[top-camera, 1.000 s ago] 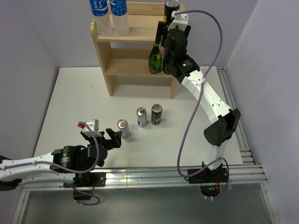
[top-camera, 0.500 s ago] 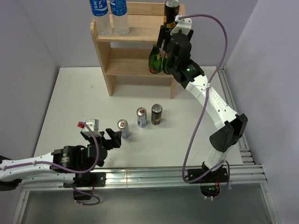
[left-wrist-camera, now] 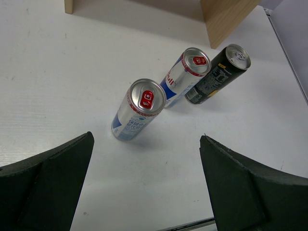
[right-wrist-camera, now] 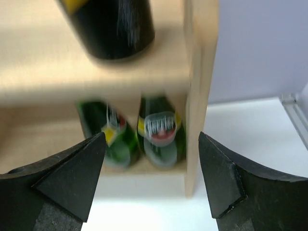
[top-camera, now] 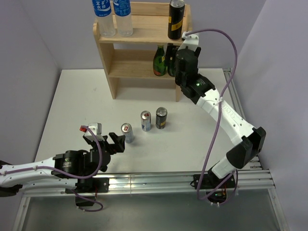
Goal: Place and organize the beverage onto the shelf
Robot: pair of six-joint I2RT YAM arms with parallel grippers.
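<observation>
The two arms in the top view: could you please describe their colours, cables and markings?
Both have white link shells and black joints. A purple cable loops along the right arm, which shows a green light; a shorter purple loop hangs at the left arm, beside a grey block with a red tab. Gripper fingers are black wedges.

on the shelf's (top-camera: 137, 54) top tier i count two clear water bottles (top-camera: 104, 19) (top-camera: 124, 18) at the left end and one black-and-gold can (top-camera: 176, 20) at the right end, and on its lower tier two green glass bottles (top-camera: 160, 61) (right-wrist-camera: 161, 134) side by side at the right end. on the table (top-camera: 72, 106) in front of the shelf stand three more cans: two slim silver cans (top-camera: 127, 133) (top-camera: 146, 121) and a second black-and-gold can (top-camera: 161, 118), which brings that kind to two, the same as each other kind.
</observation>
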